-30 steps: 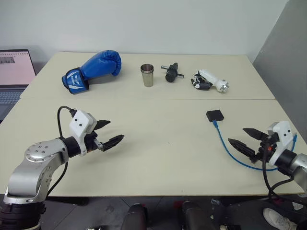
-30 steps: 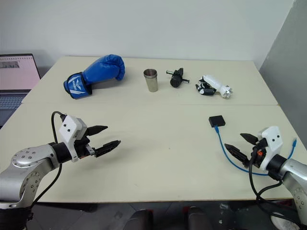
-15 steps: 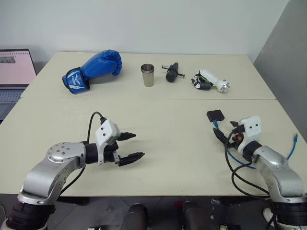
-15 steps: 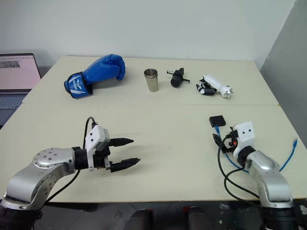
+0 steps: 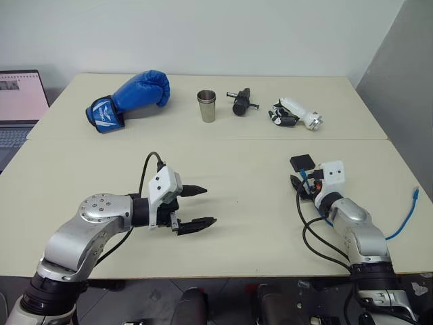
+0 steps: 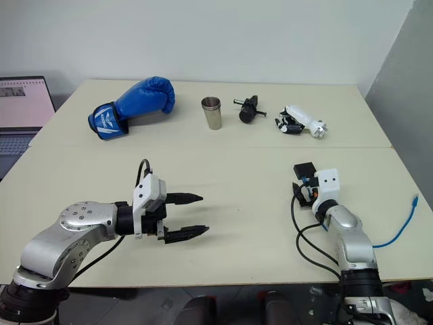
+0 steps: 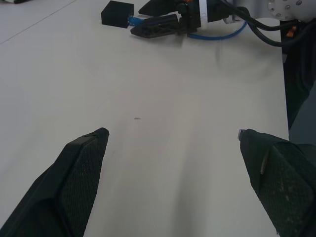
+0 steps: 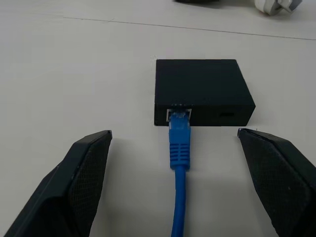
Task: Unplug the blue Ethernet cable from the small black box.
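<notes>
Much of the cable (image 5: 404, 218) is lost behind the right arm in the head views: only a blue loop shows at the right edge of the frame, its free plug (image 5: 415, 194) lying near the counter (image 5: 237, 162) edge. The right end effector (image 8: 175, 163) mostly hides its own fingers there, but its wrist view shows them spread wide, empty, one on each side of the cable, whose near plug sits in the port of the box (image 8: 200, 89). The box lies flat, right of centre in the head views, just beyond that end effector. The left end effector (image 5: 197, 206) hangs left of centre, fingers apart and empty, over bare counter. Along the far edge stand a boxing glove (image 5: 128, 98), a steel cup (image 5: 207, 105), a black tool (image 5: 241, 102) and a white gadget (image 5: 295, 114), hard to identify. A laptop (image 5: 19, 108) is cut off at the left edge.
</notes>
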`<state>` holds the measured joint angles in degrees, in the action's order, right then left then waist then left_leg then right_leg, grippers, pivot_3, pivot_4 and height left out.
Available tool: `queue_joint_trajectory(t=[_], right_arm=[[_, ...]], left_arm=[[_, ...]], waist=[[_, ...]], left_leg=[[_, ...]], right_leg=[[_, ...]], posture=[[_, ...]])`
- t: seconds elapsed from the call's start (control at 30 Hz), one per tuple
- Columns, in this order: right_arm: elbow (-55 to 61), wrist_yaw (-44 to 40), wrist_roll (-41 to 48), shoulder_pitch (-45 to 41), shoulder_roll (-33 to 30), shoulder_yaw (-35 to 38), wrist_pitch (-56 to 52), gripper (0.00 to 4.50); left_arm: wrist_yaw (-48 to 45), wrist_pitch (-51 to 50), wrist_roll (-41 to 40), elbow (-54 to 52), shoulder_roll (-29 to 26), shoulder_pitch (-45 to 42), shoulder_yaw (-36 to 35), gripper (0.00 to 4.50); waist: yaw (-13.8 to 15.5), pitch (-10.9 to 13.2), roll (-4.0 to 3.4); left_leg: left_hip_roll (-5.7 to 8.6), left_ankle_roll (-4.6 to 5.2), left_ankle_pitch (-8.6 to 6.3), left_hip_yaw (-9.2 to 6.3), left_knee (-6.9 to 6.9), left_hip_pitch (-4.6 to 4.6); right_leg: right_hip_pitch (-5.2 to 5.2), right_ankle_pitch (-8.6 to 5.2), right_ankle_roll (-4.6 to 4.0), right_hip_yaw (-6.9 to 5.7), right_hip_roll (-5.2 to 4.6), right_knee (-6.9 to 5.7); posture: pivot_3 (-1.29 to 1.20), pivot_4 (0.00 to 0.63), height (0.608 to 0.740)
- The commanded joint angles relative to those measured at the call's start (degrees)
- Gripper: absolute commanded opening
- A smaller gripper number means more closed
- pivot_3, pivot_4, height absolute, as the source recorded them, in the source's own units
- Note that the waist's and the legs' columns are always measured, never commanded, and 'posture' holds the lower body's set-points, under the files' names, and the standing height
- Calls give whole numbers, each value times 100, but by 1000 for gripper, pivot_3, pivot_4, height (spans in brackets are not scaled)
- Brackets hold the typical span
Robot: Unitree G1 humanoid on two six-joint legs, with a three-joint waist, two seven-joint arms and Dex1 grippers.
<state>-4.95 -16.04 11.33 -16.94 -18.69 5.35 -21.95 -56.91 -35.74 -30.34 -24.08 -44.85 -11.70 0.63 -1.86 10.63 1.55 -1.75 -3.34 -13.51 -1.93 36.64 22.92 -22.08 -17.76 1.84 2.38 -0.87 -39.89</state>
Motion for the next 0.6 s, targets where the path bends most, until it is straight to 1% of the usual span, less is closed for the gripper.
queue_joint_trajectory(t=[0.03,0.23,0.3,0.4,0.47,0.53,0.6], right_arm=[[75,-19,-67,-50,-18,-10,-12,3782],[143,-76,-142,29,-15,-66,-24,2376],[155,-91,-173,42,-38,-80,-26,1972],[202,-123,-270,53,-126,-124,1,1135],[318,-180,-304,83,-188,-155,11,732],[467,-274,-347,123,-267,-201,33,199],[810,-610,-577,217,-570,-474,318,193]], left_arm=[[2,86,-11,-57,0,-40,-37,4500],[67,76,-11,-25,40,-50,-71,4500],[62,91,6,6,31,-48,-76,4500],[110,93,15,95,68,-68,-97,4500],[153,81,2,152,100,-69,-112,4500],[211,42,-40,210,152,-83,-139,4500],[245,-96,-180,301,213,-99,-224,4500]], waist=[[0,0,0],[0,0,0],[0,0,0],[0,0,0],[0,0,0],[0,0,0],[1,0,0]], left_leg=[[0,0,0,-1,0,0],[0,0,0,-1,0,-1],[0,0,0,-1,0,-1],[0,0,0,-1,0,-1],[0,0,0,-1,0,-1],[0,0,0,-1,0,1],[0,0,0,0,0,0]], right_leg=[[0,0,0,0,0,0],[1,0,0,0,0,0],[0,0,0,0,0,0],[0,0,0,0,0,0],[1,0,0,0,0,0],[0,0,0,0,0,1],[0,0,0,0,0,1]], posture=[[0,150,740],[0,150,740],[0,150,740],[0,150,740],[0,150,740],[0,150,740],[0,150,740]])
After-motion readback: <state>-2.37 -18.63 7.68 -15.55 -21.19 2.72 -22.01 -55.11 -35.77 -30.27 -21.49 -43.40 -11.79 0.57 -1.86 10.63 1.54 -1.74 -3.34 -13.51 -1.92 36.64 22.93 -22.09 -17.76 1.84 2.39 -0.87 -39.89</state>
